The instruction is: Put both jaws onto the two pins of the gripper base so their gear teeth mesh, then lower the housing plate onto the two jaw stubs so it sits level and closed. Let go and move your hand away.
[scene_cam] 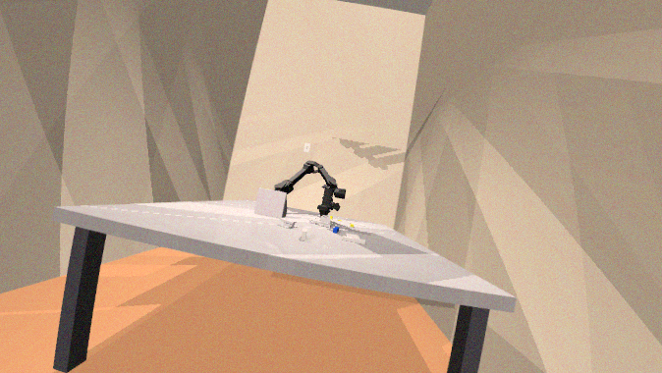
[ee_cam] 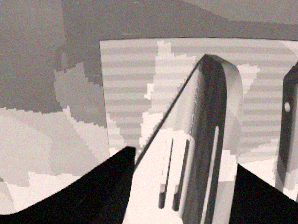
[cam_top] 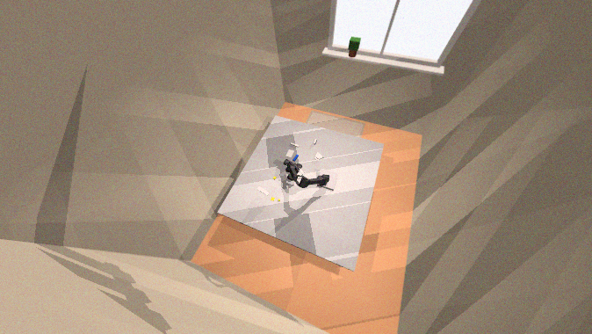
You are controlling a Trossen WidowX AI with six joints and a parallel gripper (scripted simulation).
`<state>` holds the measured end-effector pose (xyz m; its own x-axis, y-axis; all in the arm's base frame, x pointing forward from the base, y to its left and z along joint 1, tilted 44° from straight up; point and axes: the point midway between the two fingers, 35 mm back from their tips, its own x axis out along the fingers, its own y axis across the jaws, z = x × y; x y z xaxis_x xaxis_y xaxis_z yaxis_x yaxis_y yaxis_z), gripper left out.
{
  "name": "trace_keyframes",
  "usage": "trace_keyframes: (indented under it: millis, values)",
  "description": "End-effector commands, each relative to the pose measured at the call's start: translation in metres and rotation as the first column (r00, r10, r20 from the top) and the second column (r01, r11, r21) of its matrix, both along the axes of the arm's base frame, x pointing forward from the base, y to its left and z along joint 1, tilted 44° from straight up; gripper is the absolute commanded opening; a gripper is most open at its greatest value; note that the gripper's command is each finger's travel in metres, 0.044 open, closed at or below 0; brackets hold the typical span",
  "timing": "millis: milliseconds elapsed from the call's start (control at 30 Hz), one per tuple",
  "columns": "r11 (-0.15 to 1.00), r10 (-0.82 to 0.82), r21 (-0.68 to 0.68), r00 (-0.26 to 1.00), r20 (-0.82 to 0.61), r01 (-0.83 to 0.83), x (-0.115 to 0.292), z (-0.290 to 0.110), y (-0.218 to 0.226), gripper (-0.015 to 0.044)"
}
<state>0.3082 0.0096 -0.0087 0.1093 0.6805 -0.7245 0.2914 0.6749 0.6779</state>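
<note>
My gripper (scene_cam: 324, 216) (ee_cam: 176, 161) points straight down, low over the middle of the table. It is shut on a pale slotted part (ee_cam: 172, 155), which rises between the black fingers in the wrist view; I cannot tell whether it is a jaw or another part. Behind it in the wrist view lies a pale striped flat panel (ee_cam: 125, 90), and a dark-edged part (ee_cam: 288, 115) stands at the right edge. White pieces (cam_top: 319, 156) (scene_cam: 303, 235) and a white block (cam_top: 290, 153) (scene_cam: 354, 239) lie near the arm. Jaws, pins, teeth and stubs are too small or hidden to identify.
A blue piece (cam_top: 295, 157) (scene_cam: 336, 230) lies close to the gripper. Yellow pieces (cam_top: 275, 177) (cam_top: 272, 199) and a white bar (cam_top: 263, 191) lie on the other side. Thin white pieces (cam_top: 294, 144) (cam_top: 315, 141) lie farther off. A pale upright panel (scene_cam: 271, 202) stands by the arm's base.
</note>
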Motion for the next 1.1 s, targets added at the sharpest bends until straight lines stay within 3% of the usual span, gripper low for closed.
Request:
trace_keyframes:
  millis: [0, 600, 733, 1067]
  values:
    - [1.000, -0.004, 0.006, 1.000, -0.002, 0.004, 0.0003, 0.0001, 0.0006, 0.0134]
    - [1.000, -0.004, 0.006, 1.000, -0.002, 0.004, 0.0003, 0.0001, 0.0006, 0.0134]
    - [1.000, 0.000, 0.000, 1.000, 0.000, 0.000, 0.0000, 0.0000, 0.0000, 0.0224]
    - [1.000, 0.000, 0.000, 1.000, 0.000, 0.000, 0.0000, 0.0000, 0.0000, 0.0224]
